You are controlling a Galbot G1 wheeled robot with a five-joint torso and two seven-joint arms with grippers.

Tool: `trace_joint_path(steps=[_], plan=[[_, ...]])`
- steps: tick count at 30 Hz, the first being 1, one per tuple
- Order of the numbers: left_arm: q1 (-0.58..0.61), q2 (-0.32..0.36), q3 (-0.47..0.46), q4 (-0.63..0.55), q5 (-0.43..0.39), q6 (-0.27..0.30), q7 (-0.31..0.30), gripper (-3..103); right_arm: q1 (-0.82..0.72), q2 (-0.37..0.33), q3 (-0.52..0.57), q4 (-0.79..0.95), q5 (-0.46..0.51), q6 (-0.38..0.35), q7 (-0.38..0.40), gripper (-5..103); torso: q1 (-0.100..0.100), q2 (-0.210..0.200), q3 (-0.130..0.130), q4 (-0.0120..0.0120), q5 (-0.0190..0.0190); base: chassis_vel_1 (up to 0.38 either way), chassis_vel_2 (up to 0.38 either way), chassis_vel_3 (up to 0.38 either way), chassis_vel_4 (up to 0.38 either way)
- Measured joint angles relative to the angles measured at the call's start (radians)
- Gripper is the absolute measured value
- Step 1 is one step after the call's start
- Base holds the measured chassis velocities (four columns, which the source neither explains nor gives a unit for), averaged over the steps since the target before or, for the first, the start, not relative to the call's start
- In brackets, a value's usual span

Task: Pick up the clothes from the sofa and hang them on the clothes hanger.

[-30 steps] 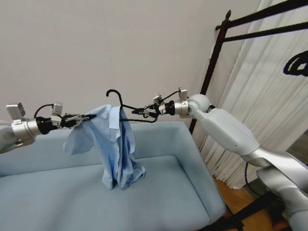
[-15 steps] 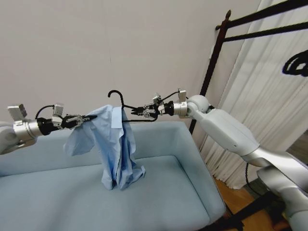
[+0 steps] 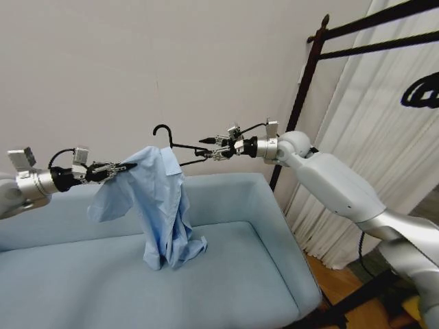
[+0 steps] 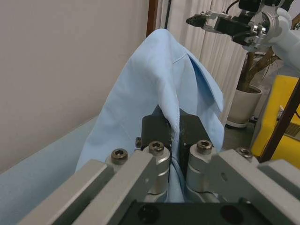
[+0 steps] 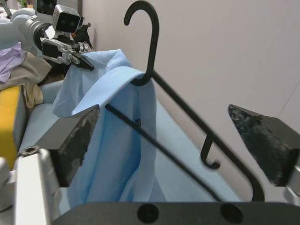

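Shirt point(image 3: 164, 205), light blue, hangs in the air over the sofa point(image 3: 82, 288); whether the hem touches the seat cannot be told. Its upper part is draped over one arm of a black hanger point(image 5: 153, 47), with the collar at the base of the hook and the other arm bare. Left gripper point(image 3: 128, 166), out to the left at the garment's shoulder height, is clenched on a fold of fabric; the wrist view shows cloth pinched between both pads point(image 4: 157, 129). Right gripper point(image 3: 204, 149) sits at the bare end of the hanger with fingers point(image 5: 75, 136) spread wide and the wire passing between them, no contact seen: released. The left gripper bears the hanger's weight through the cloth. Farther back and to the right stands the clothes rack point(image 3: 303, 89), well apart from the shirt. Judgement: the step in hand is letting go of the bare arm and drawing back. To do it well, the right gripper should stay open and draw back from the wire near the small notch hook, clear of cloth. The left clamp should hold level so the shirt does not slide off, and the hook should be kept upright for the rail.
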Motion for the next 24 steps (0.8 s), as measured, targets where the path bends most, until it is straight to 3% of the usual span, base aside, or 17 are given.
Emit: trace_joint_path(steps=[4,8,12,14,15,24], plan=[[-0.007,0.003,-0.006,0.007,-0.007,-0.003,0.001,3,-0.039,-0.037,0.000,0.039,0.020,-0.008,0.018,98,0.000,0.000,0.000,0.0000,0.0000,0.000,0.000,0.000,0.000],[-0.015,0.006,-0.009,0.011,-0.013,-0.006,0.002,3,-0.080,-0.068,-0.016,0.078,0.038,-0.015,0.056,100,0.000,0.000,0.000,-0.0002,0.0002,0.000,0.000,0.000,0.000],[-0.036,0.009,-0.010,0.024,-0.023,-0.013,0.005,3,-0.145,-0.063,-0.031,0.099,0.077,-0.021,0.156,100,0.000,0.000,0.000,0.0001,0.0000,0.000,0.000,0.000,0.000],[-0.047,0.014,-0.010,0.028,-0.030,-0.015,0.007,3,-0.177,-0.046,-0.042,0.102,0.103,-0.022,0.245,100,0.000,0.000,0.000,0.0002,-0.0001,0.000,0.000,0.000,0.000],[-0.047,0.014,-0.010,0.028,-0.030,-0.015,0.007,3,-0.177,-0.046,-0.042,0.102,0.103,-0.022,0.245,100,0.000,0.000,0.000,0.0002,-0.0001,0.000,0.000,0.000,0.000],[-0.072,0.026,-0.007,0.035,-0.046,-0.017,0.026,3,-0.286,0.049,-0.070,0.074,0.149,-0.019,0.530,100,0.000,0.000,0.000,-0.0001,-0.0001,0.000,0.000,0.000,0.000]])
